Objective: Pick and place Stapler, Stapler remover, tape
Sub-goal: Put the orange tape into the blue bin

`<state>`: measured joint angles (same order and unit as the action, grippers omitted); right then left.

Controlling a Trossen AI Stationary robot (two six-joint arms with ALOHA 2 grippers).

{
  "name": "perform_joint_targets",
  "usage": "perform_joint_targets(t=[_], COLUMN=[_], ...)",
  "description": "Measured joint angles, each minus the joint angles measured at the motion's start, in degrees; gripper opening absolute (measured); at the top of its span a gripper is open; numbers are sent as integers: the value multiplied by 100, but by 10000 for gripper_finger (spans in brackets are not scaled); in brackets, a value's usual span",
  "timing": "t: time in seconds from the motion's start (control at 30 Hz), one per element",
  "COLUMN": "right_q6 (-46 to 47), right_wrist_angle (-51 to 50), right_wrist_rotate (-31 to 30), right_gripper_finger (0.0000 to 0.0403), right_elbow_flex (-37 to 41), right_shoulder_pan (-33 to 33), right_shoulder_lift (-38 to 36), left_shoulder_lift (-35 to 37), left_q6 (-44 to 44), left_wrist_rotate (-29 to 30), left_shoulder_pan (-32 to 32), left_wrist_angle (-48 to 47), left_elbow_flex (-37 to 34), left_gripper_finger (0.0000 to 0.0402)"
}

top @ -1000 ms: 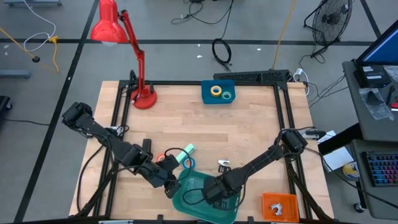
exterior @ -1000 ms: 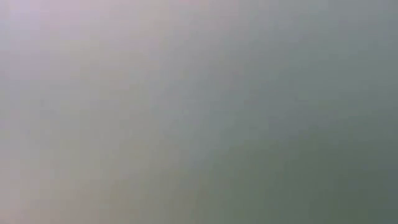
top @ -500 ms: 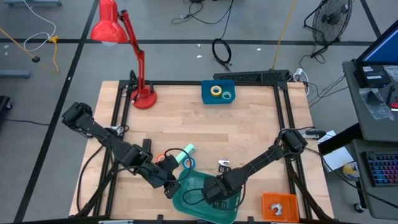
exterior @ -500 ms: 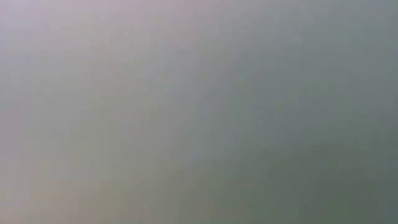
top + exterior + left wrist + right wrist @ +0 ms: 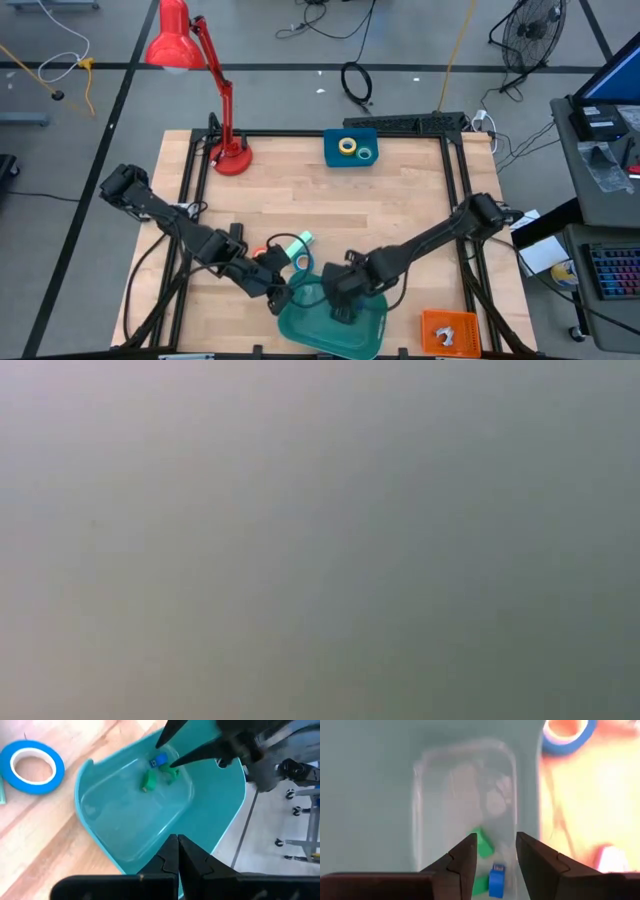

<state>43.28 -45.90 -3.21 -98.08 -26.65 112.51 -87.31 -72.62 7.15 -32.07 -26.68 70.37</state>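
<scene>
A teal tray (image 5: 350, 335) lies at the table's near edge, with a small blue cube (image 5: 160, 760) and green pieces (image 5: 148, 780) in its well. My right gripper (image 5: 495, 855) hangs open above that well (image 5: 167, 756), nothing between its fingers. My left gripper (image 5: 177, 852) is shut at the tray's left rim (image 5: 280, 297). A blue tape roll (image 5: 301, 262) and an orange one (image 5: 268, 252) lie flat on the wood just beyond the tray. Yellow and green tape rolls sit in a blue tray (image 5: 350, 148) at the far edge. I cannot pick out the stapler or the stapler remover. My left gripper's shut fingertips (image 5: 170, 845) stand over the tray's flat rim (image 5: 150, 862), slanting down from the table's left side. They do not pinch the rim; whether they touch it, I cannot tell.
A mint-green block (image 5: 298, 243) lies by the tape rolls. A red desk lamp (image 5: 225, 120) stands at the far left. An orange object (image 5: 447, 330) sits at the near right corner. Bare wood fills the table's middle. The low view shows only a grey blur.
My right gripper has risen out of the tray's well and drawn a little toward the table's left and far side, its arm swinging with it. The tray and the left gripper have stayed put.
</scene>
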Motion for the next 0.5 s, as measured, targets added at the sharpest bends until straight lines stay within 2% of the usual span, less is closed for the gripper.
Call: perform_joint_targets(t=[0.3,0.5], right_q6=[211,186], right_wrist_angle=[652,950], right_wrist_rotate=[-829,-1203], right_gripper_finger=[132,132], right_elbow_flex=[0,0], right_shoulder_pan=[316,475], right_shoulder_lift=[-998,-1457], left_shoulder_lift=[79,287], left_q6=[515,1207], left_wrist_rotate=[-62,-202], left_shoulder_pan=[471,1056], left_wrist_angle=[-69,-330], left_elbow_flex=[-2,-12], left_gripper_finger=[0,0])
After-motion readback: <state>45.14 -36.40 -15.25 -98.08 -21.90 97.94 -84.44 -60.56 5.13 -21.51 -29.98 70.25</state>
